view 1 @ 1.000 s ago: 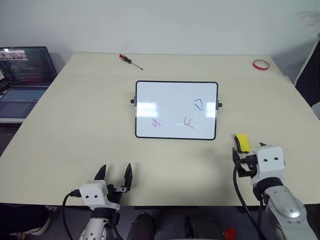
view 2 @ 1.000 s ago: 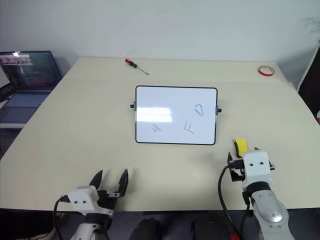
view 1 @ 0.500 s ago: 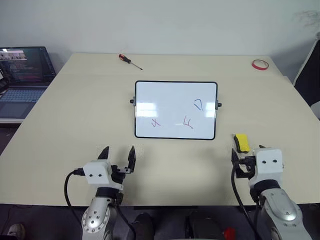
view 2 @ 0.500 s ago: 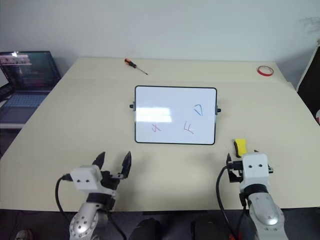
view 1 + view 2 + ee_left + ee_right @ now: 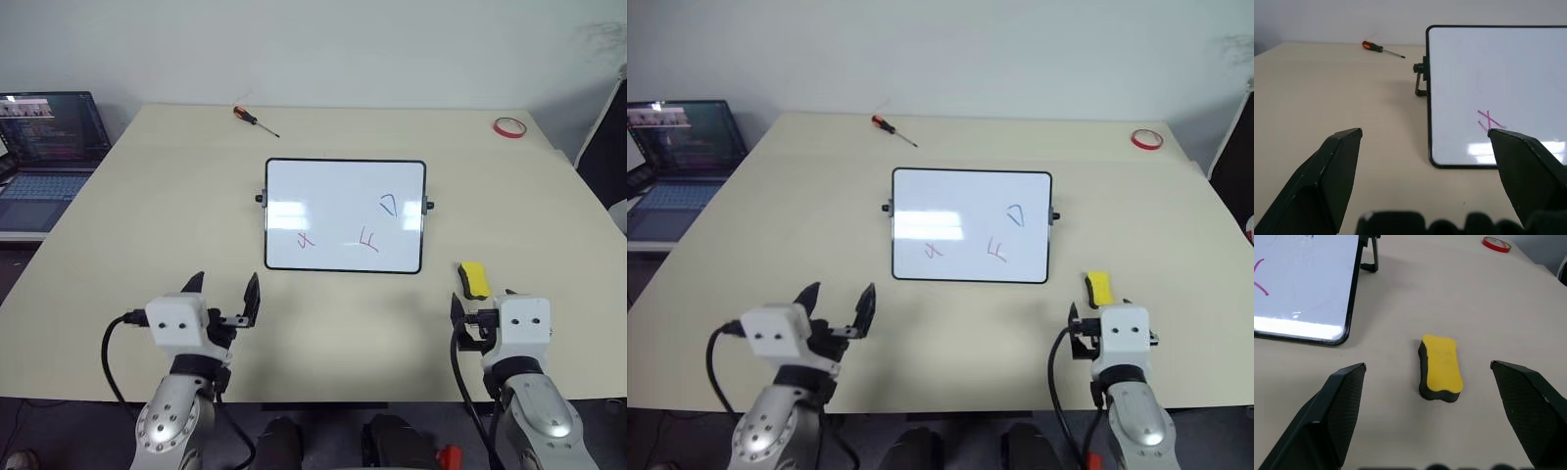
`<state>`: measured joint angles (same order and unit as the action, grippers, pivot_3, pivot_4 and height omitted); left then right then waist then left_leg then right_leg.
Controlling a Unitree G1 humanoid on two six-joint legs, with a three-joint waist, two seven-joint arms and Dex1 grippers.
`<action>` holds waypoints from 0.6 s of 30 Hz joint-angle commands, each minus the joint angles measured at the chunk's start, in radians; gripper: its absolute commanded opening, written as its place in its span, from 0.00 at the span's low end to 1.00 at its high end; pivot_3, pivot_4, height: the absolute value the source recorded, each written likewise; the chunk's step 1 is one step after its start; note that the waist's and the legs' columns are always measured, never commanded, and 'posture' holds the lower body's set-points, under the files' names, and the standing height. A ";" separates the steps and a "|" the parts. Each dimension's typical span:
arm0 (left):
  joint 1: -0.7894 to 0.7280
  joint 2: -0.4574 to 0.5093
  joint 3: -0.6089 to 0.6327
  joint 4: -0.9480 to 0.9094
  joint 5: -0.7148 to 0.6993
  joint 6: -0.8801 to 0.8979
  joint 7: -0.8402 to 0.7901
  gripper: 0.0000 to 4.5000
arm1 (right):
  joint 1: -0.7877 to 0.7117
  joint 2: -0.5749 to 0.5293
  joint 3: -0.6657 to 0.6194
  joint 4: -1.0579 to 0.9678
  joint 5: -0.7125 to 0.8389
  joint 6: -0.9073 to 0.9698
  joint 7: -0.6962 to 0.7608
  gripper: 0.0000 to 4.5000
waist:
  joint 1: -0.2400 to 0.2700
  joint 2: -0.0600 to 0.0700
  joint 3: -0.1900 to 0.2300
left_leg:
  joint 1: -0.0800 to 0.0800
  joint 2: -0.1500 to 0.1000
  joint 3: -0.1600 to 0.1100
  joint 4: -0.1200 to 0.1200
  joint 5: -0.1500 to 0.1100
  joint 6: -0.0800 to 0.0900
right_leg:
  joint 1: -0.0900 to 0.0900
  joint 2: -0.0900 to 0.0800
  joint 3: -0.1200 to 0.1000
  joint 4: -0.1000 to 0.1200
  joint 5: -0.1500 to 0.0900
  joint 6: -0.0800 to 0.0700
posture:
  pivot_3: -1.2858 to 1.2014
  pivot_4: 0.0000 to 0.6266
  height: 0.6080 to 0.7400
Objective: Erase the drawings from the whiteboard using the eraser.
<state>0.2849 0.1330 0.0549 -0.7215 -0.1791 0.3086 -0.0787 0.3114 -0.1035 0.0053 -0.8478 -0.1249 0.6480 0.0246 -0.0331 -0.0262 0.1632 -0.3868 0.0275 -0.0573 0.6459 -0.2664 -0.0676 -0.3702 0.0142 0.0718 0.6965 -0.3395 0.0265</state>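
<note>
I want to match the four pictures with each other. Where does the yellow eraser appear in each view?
Left eye view: eraser on the table, near the whiteboard's lower right corner.
Right eye view: same place.
Left wrist view: not in it.
Right wrist view: centre.
Shared landmark: the whiteboard.

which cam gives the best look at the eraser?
Right wrist view: the eraser lies centered between the open fingers, yellow top and dark base clear. Both eye views show a small yellow block beside the whiteboard, just ahead of the right gripper.
</note>
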 commanded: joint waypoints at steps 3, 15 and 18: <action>-0.061 0.000 -0.005 0.025 0.006 0.006 -0.001 1.00 | -0.004 0.029 -0.050 -0.011 0.018 -0.020 -0.018 0.99 | 0.000 0.000 0.000 | 0.000 0.000 0.000 0.000 0.000 0.000 | 0.000 0.000 0.000 0.000 0.002 -0.003 | 0.52 0.24 1.00; -0.284 0.054 0.001 0.187 -0.094 0.038 -0.142 1.00 | -0.123 0.022 -0.219 0.046 0.149 0.022 0.039 0.99 | 0.000 0.000 0.000 | 0.000 0.000 0.000 0.000 0.000 0.000 | 0.000 0.000 -0.001 0.001 0.002 -0.004 | 0.52 0.24 1.00; -0.425 0.086 -0.001 0.288 -0.201 0.110 -0.257 1.00 | -0.200 0.004 -0.271 0.065 0.219 0.086 0.072 0.99 | 0.000 0.000 0.000 | 0.001 -0.001 0.000 0.000 0.000 0.000 | 0.001 0.000 -0.001 0.001 0.002 -0.004 | 0.52 0.24 1.00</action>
<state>-0.0857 0.2084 0.0545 -0.4527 -0.3122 0.3898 -0.2674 0.1387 -0.0833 -0.2316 -0.7694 0.0479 0.7061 0.0745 -0.0329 -0.0259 0.1634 -0.3859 0.0262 -0.0571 0.6460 -0.2664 -0.0676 -0.3694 0.0145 0.0710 0.6977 -0.3372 0.0226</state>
